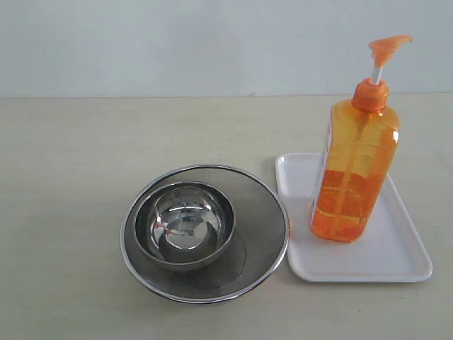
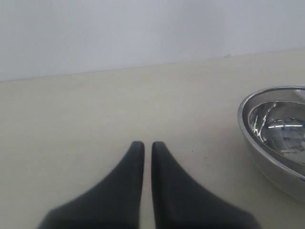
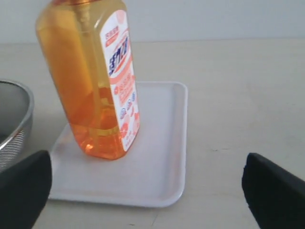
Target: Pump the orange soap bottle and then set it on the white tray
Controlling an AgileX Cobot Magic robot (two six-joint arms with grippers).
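Orange soap bottle (image 1: 354, 177): upright on the white tray (image 1: 400, 258), base flat on the tray floor toward the tray's left half in the exterior view. No lean seen. Its label (image 3: 121, 81) faces the right wrist camera.

Pump head (image 1: 388, 48): raised on its white stem, nozzle pointing right in the exterior view. Nothing touches it. Whether it has been pressed cannot be told from these frames; no soap shows on the tray or on the table (image 1: 71, 177).

Right gripper (image 3: 147, 174): jaws spread wide, one fingertip at each side of its wrist view, holding nothing. It looks at the orange soap bottle from a short way off; the bottle is not between the fingers.

Left gripper (image 2: 147, 145): fingers closed together with only a thin slit between them, nothing in it, well above bare table. The rim of the steel bowl (image 1: 185, 227) lies off to one side of it.

Neither arm appears in the exterior view.

The bowl sits inside the round mesh strainer (image 1: 265, 212), just beside the tray; the strainer rim nearly meets the tray edge.

Assessment: the placing step looks complete, with the bottle set down and released. The pumping step is unverifiable. If it is done, what is left is at most pulling the arms clear.
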